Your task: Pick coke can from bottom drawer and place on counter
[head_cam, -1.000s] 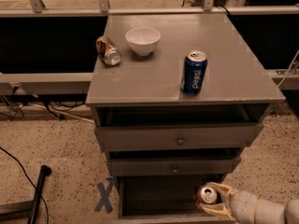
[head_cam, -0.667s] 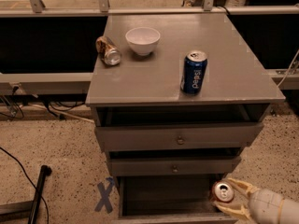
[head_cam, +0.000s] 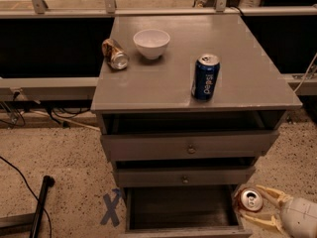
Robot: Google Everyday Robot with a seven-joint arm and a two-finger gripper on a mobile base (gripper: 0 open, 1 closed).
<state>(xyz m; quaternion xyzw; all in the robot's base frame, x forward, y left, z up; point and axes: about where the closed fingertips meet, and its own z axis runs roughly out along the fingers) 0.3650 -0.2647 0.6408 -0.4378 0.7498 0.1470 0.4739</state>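
Can: the coke can (head_cam: 249, 200) is out of the drawer (head_cam: 181, 207), just off its right front corner and well below the counter (head_cam: 163, 83).
Handling: probably light, thin-walled and slick (a hard squeeze would dent it), so hold it across the round side.
Grip: the gripper (head_cam: 252, 205) pinches the can, one finger on each side.
Arm: low, reaching in from the right.
Counter: Pepsi can (head_cam: 205, 77) near the front edge; bowl (head_cam: 151, 43) and dented can (head_cam: 115, 54) towards the back left.
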